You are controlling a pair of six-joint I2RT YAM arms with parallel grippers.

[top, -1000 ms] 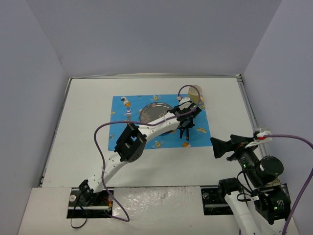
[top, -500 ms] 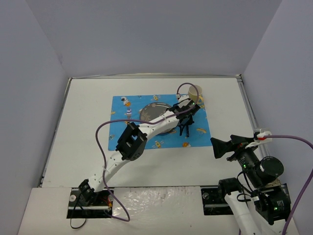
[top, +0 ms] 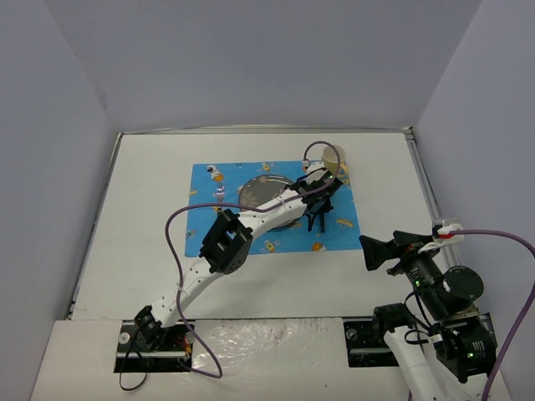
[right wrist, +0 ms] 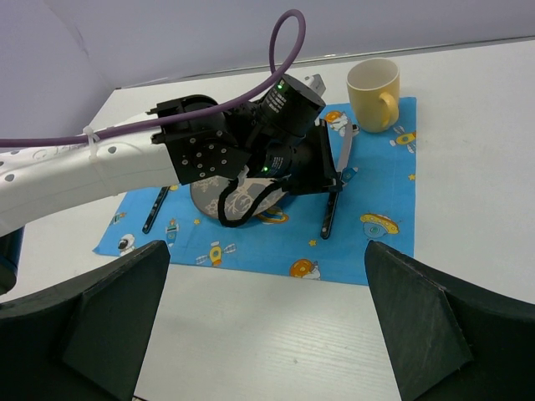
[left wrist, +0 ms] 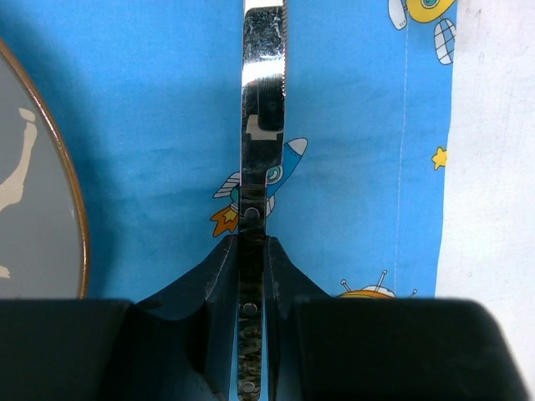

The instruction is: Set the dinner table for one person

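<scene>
My left gripper [top: 318,214] [left wrist: 253,242] is shut on the dark riveted handle of a knife [left wrist: 263,83], low over the blue space-print placemat [top: 209,227] on the white dinner table [top: 142,251]. The knife's [right wrist: 328,219] blade points toward a yellow cup [top: 333,159] [right wrist: 374,92] at the mat's far right corner. A grey plate [top: 261,192] [left wrist: 33,209] lies just left of the knife, partly hidden by the arm. My right gripper [top: 372,251] [right wrist: 267,317] is open and empty, above bare table right of the mat's near corner.
A dark-handled utensil [right wrist: 155,209] lies on the mat left of the plate. The table's metal rim [top: 422,180] runs along the right side, with grey walls around. The left arm's purple cable [top: 171,242] loops over the mat's left part.
My left gripper has shifted a little toward the far side with the knife, then held still. The right arm has not moved.
</scene>
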